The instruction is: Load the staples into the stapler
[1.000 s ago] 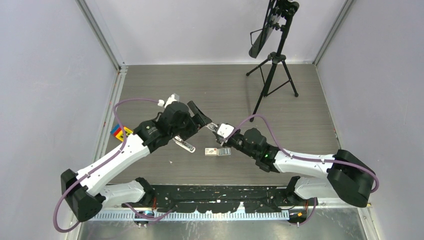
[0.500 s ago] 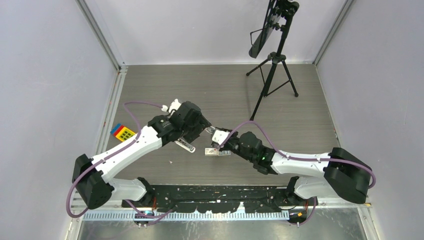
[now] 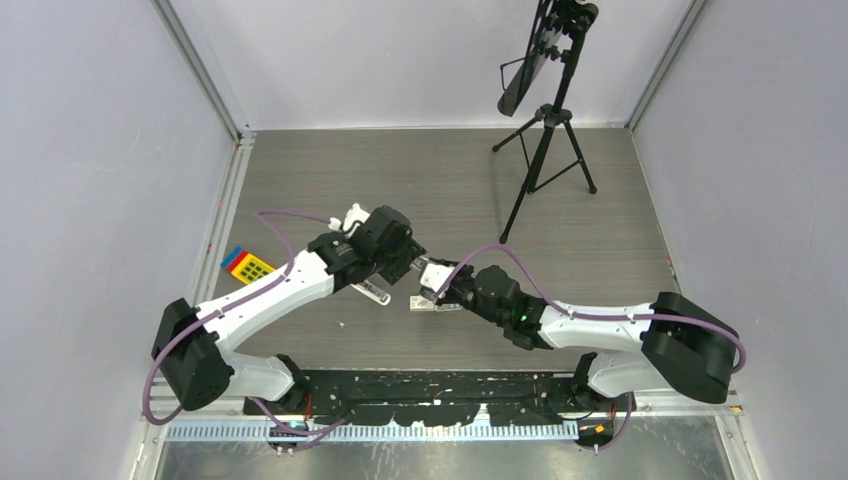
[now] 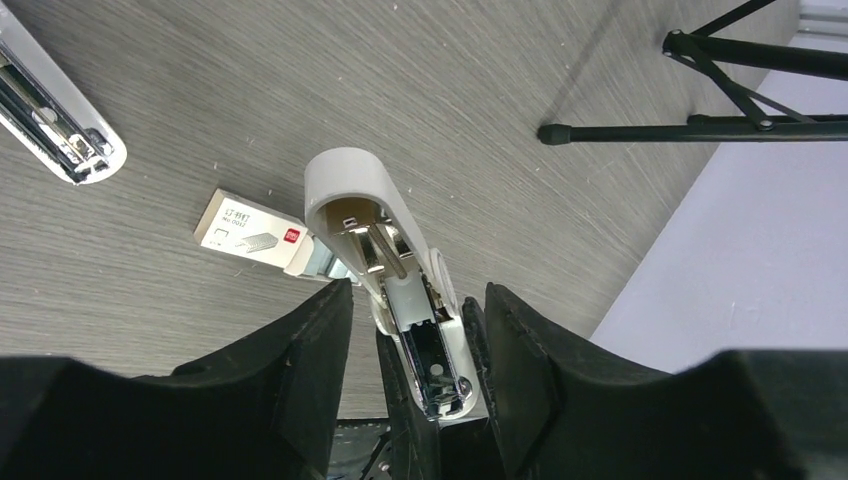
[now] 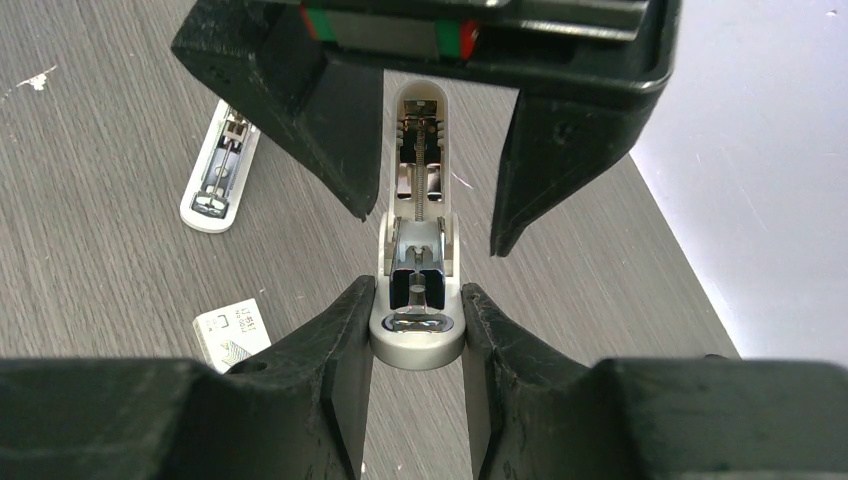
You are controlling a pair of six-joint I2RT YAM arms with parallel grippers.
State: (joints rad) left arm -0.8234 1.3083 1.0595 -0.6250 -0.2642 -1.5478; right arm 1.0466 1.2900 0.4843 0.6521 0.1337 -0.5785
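Between lilac walls (image 3: pixel 100 150), grey wood-grain table (image 3: pixel 420 170), black tripod (image 3: pixel 545 140).

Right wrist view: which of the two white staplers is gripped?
The white stapler with the rounded grey end, clamped in the right gripper; the slim white stapler lies on the table.

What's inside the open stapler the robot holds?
Inside the stapler: a silver channel, a thin spring and a metal block. Whether staples sit below is covered.

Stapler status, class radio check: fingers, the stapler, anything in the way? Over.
Right fingers shut on stubby stapler, its lid open; left fingers open astride it. Slim stapler and staple box on table, untouched. Nothing blocking.
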